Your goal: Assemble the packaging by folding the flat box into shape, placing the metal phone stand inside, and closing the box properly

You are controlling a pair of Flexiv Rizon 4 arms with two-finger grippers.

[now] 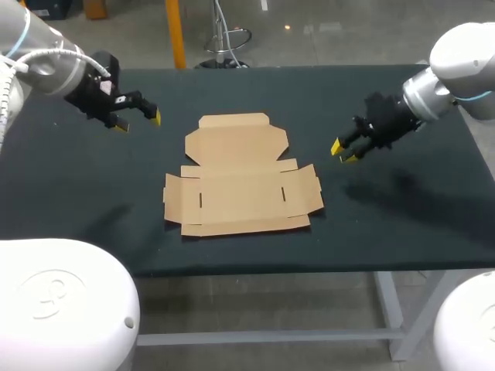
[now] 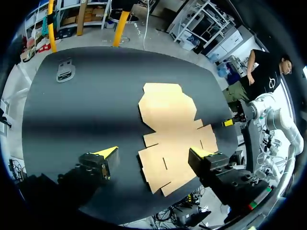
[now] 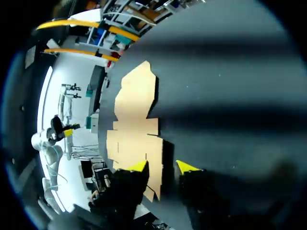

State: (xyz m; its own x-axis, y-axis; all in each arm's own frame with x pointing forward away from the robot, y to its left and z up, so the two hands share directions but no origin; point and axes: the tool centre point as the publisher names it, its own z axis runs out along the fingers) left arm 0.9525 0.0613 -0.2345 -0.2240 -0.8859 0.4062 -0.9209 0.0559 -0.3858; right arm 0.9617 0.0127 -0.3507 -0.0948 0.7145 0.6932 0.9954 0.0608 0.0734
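White arm bases [image 1: 66, 305] fill the near corners. Black table [image 1: 93, 193]: flat box [image 1: 240, 182] lies unfolded at its middle. Left gripper [image 1: 139, 121] hovers off the box's far-left, fingers wide apart, empty. Right gripper [image 1: 343, 153] hovers off the box's right side, fingers slightly apart, empty. Metal phone stand [image 2: 65, 71] lies near a table corner, well apart from the box.

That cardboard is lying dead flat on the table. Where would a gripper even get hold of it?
Probably by the right-hand side flap, coming in low from that side. The flat box offers only thin edges, and this flap juts out past the creases. The open right gripper hovers nearest it; one finger would have to slip underneath.
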